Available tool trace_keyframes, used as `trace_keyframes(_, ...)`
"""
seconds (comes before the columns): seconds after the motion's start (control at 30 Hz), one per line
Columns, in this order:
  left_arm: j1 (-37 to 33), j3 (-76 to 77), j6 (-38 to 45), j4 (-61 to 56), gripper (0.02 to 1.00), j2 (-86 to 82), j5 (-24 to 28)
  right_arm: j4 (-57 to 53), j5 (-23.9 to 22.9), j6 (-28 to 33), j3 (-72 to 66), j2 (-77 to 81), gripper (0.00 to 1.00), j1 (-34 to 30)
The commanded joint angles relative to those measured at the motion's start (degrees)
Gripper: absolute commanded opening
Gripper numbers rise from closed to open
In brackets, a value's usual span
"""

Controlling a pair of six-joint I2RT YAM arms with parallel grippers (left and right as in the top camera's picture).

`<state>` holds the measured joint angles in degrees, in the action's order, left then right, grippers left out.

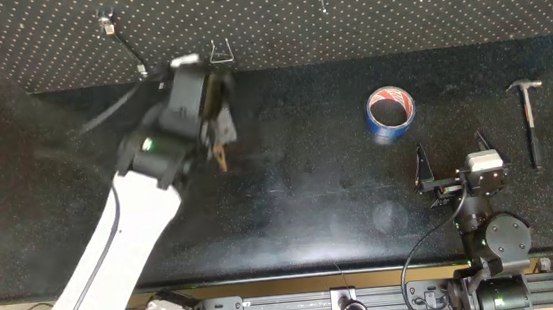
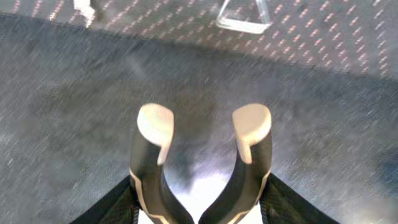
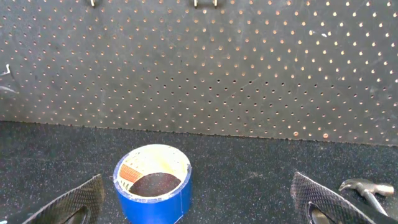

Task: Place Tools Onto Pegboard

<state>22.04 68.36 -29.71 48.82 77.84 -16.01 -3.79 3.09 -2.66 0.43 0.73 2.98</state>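
Along the back, black perforated pegboard [image 1: 345,23] with bare wire hooks [image 1: 220,51]. At left, blurred in the top view, left gripper [image 2: 204,127] above black table [image 1: 291,204], close to the pegboard's foot; jaws closed on pliers with tan-tipped dark handles. Right of centre, blue roll of tape [image 1: 390,113] standing on the table, patterned label inside its core, print too small to read. Nearer the arm bases, right gripper [image 1: 452,163], jaws wide apart, empty. Far right, steel-headed hammer [image 1: 530,123] lying flat on the table, handle cut off in the right wrist view.
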Motion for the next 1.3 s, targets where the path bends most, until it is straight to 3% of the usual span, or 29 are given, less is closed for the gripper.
trace_keyframes(0.03,0.09,-20.96,8.04,-36.26,0.027,-5.66,-3.52,-0.24,-0.11,0.59,-0.20,-0.57,0.976,0.22)
trace_keyframes(0.1,-0.20,-17.40,20.33,-55.30,0.025,2.34,-5.05,-0.24,-0.11,0.61,-0.20,-0.57,0.976,0.22)
trace_keyframes(0.23,-4.04,-7.89,24.30,-58.01,0.027,8.94,-5.01,-0.24,-0.11,0.61,-0.20,-0.57,0.978,0.22)
trace_keyframes(0.37,-4.79,-7.58,24.24,-65.37,0.027,9.75,-4.79,-0.24,-0.11,0.59,-0.20,-0.57,0.976,0.22)
trace_keyframes(0.57,-4.79,-7.58,22.67,-66.58,0.029,14.45,-0.81,-0.24,-0.11,0.59,-0.20,-0.57,0.976,0.22)
trace_keyframes(0.77,-4.79,-7.58,19.87,-56.68,0.036,14.99,0.22,-0.24,-0.11,0.59,-0.20,-0.57,0.976,0.22)
trace_keyframes(0.83,-4.79,-7.58,19.89,-56.65,0.518,15.37,0.22,-0.24,-0.11,0.61,-0.20,-0.57,0.976,0.22)
trace_keyframes(0.87,-4.79,-7.58,19.89,-56.70,0.836,15.43,0.17,-0.24,-0.11,0.61,-0.20,-0.57,0.976,0.22)
trace_keyframes(0.9,-4.81,-7.58,19.91,-56.72,0.954,15.43,0.11,-0.24,-0.11,0.61,-0.20,-0.57,0.976,0.22)
trace_keyframes(0.93,-4.81,-7.58,19.93,-56.72,0.996,15.43,-0.04,-0.24,-0.11,0.61,-0.20,-0.57,0.976,0.22)
trace_keyframes(1.13,-7.72,-14.32,19.87,-51.21,0.996,1.81,0.66,-0.24,-0.11,0.59,-0.20,-0.57,0.976,0.22)
trace_keyframes(1.2,-10.54,-23.34,19.85,-51.47,0.996,-6.21,6.51,-0.24,-0.11,0.61,-0.20,-0.57,0.976,0.22)
trace_keyframes(1.27,-17.62,-41.46,19.39,-65.81,0.996,-17.79,14.51,-0.24,-0.11,0.59,-0.20,-0.57,0.976,0.22)
trace_keyframes(1.3,-19.87,-46.56,19.23,-70.75,0.996,-20.87,15.50,-0.24,-0.11,0.61,-0.20,-0.57,0.976,0.22)
